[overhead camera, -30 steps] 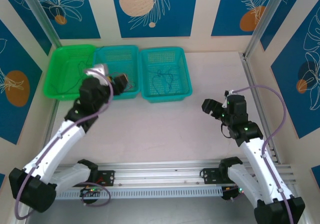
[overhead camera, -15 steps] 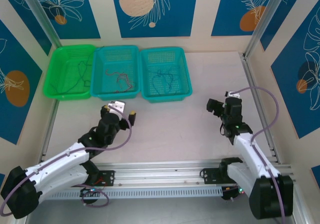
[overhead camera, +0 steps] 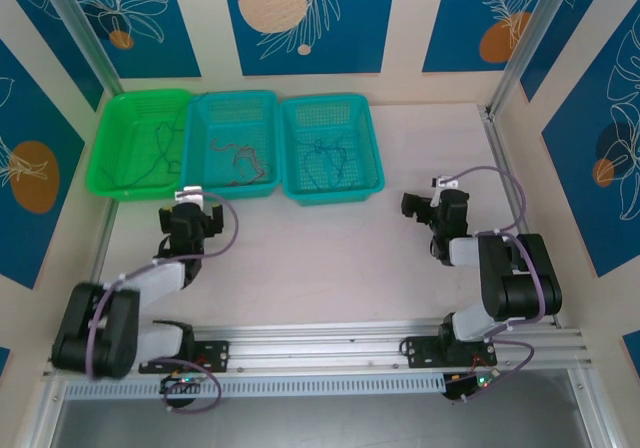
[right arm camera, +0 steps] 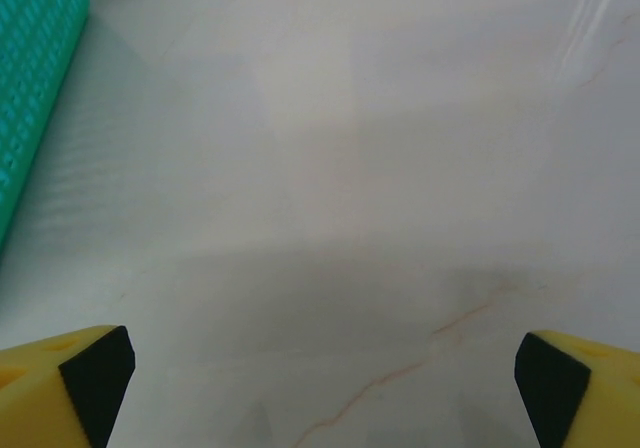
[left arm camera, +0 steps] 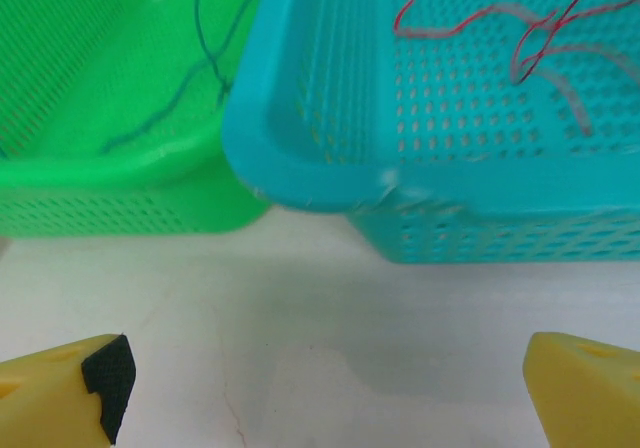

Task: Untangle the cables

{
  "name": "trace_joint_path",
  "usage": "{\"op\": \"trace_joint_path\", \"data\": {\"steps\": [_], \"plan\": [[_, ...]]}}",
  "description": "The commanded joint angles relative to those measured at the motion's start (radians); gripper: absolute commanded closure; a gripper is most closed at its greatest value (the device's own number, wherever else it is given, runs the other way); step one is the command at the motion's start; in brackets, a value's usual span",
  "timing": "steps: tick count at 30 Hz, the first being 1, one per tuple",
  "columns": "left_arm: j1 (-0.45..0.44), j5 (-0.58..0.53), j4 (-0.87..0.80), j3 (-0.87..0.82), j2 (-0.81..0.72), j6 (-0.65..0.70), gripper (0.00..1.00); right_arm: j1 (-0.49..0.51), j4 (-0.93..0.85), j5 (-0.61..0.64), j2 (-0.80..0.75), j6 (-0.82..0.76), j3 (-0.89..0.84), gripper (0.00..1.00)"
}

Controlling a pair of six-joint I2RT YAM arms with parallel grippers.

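Overhead, both arms sat folded low near bases. Left gripper [overhead camera: 190,220] spread fully wide, gripped nothing, hovered over bare table [overhead camera: 330,253] just short of green basket [overhead camera: 118,102] and middle basket [overhead camera: 232,97]. Right gripper [overhead camera: 414,206] equally wide, also held nothing, sat over table near right basket [overhead camera: 330,99]. Green cable [overhead camera: 160,153] lay in green basket, red cable [overhead camera: 240,158] in middle basket, dark cable [overhead camera: 325,158] in right basket, each separate. Wrist views: yellow fingers [left arm camera: 60,393] at frame edges, tabletop between.
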Motion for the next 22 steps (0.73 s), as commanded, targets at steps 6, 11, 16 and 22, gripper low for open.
{"op": "trace_joint_path", "data": {"steps": [6, 11, 16, 22], "plan": [[0.061, 0.244, 0.446, -0.022, 0.228, 0.019, 0.00, 0.010, 0.147, -0.012, 0.005, -0.030, -0.008, 0.01], [0.059, 0.224, 0.357, 0.010, 0.214, 0.015, 0.00, 0.013, 0.142, -0.011, 0.006, -0.035, -0.003, 0.01], [0.058, 0.293, 0.322, 0.031, 0.219, 0.046, 0.00, 0.014, 0.139, -0.009, 0.007, -0.036, -0.002, 0.01], [0.058, 0.354, 0.295, 0.044, 0.219, 0.068, 0.00, 0.031, 0.164, 0.020, 0.009, -0.046, -0.013, 0.01]]}}
